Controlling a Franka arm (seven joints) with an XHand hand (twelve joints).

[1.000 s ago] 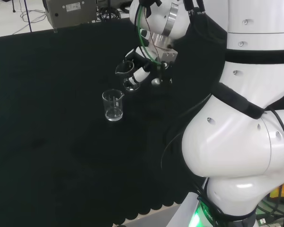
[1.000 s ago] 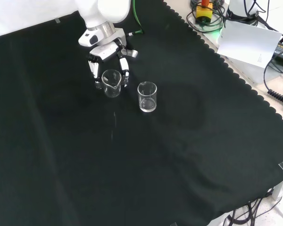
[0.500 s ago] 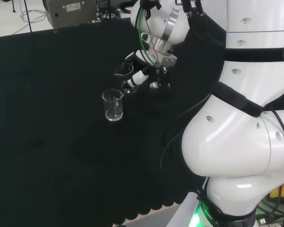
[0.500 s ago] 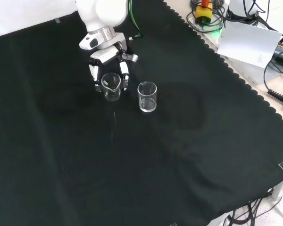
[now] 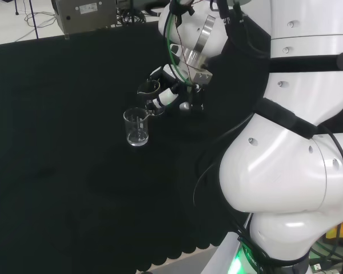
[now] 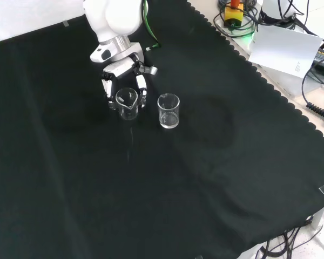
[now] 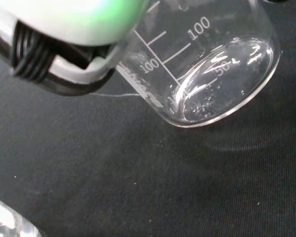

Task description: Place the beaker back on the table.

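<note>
A small clear glass beaker [image 6: 127,102] with a pour spout sits upright between the fingers of the black and white hand [image 6: 121,81], which curl round its sides. In the head view the same beaker [image 5: 149,89] is held just above the cloth, with the hand [image 5: 170,91] behind it. The wrist view shows the beaker [image 7: 212,74] from close by, its base a little above the black cloth, with a finger [image 7: 64,54] against its wall. A second clear beaker [image 6: 168,110] stands upright on the cloth to the right in the front view, and appears nearer to the camera in the head view [image 5: 136,127].
The arm's big white links [image 5: 286,142] stand at the right of the head view. Black cloth [image 6: 205,178] covers the bench, its scalloped edge at the right of the front view, with white paper [image 6: 286,48] and cables beyond it.
The hand has come down a little with the beaker, closer to the cloth. The second beaker has stayed where it was.
</note>
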